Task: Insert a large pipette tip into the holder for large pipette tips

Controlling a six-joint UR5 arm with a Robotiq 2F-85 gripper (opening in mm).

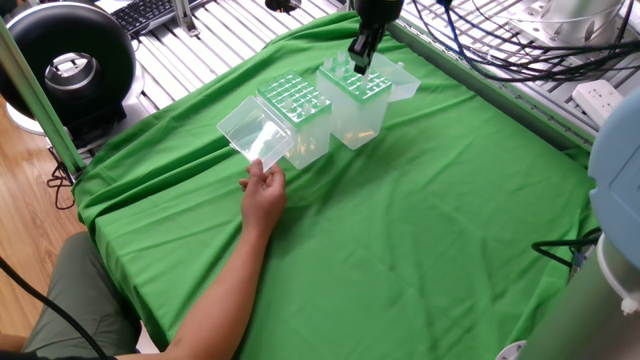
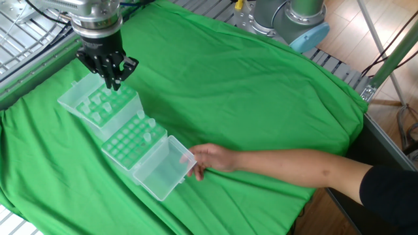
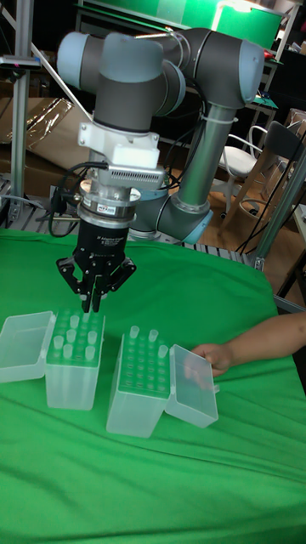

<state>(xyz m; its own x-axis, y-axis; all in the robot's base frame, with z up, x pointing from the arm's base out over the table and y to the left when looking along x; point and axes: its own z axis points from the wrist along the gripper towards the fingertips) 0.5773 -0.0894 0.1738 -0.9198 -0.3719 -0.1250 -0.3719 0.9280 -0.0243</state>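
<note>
A green cloth covers the worktop (image 1: 450, 220), with metal slats and cables behind it. In one fixed view, the holder for large pipette tips (image 1: 352, 100) stands near the cloth's 12 o'clock edge. The pincer (image 1: 360, 55) hangs just above its grid top, not touching it. At the holder's 8 o'clock, a small gap away from it, is a grid-topped box (image 1: 295, 120) of about the same height. A person's hand (image 1: 263, 195) reaches up to that box's opened clear lid (image 1: 255, 135).

In the other fixed view the pincer (image 2: 114, 81) sits at 10 o'clock in the picture, over the far end of the holder (image 2: 104, 108). The other box (image 2: 134, 140) lies at the holder's 5 o'clock, and the hand (image 2: 212, 156) rests beside its lid.

The tall fixed view shows the pincer (image 3: 93, 302) pointing straight down, fingers drawn close to a point just above the holder (image 3: 75, 361). It is not clenched on anything. Tips (image 3: 72, 323) stand up from the holder's grid. Its clear lid (image 3: 25, 344) is swung out toward 9 o'clock. The other box (image 3: 136, 387) stands at the holder's 3 o'clock, and the hand (image 3: 217, 355) is by its lid.
</note>
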